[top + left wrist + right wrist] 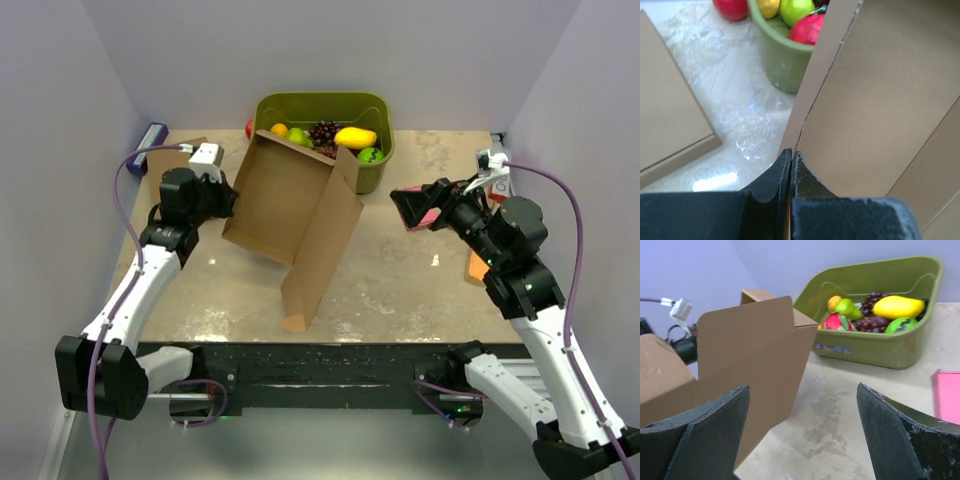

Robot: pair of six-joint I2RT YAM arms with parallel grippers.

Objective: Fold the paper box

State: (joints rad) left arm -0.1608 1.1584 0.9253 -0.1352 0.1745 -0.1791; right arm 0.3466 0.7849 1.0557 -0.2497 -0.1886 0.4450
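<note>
At the edge of the box [283,200] our left gripper [791,156] pinches tight; we must push the flap [325,240] squarely with the wide-open, empty right gripper [411,208].

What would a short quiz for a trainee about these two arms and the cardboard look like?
1. True or false: the left jaws are shut on an edge of the cardboard box.
2. Pick one. The right jaws are: A) open and holding nothing; B) shut on the box; C) shut on a piece of fruit.
3. Fill in the gap: the fruit lies in a green ____ beyond the box.
Key: 1 true. 2 A. 3 tub.
</note>
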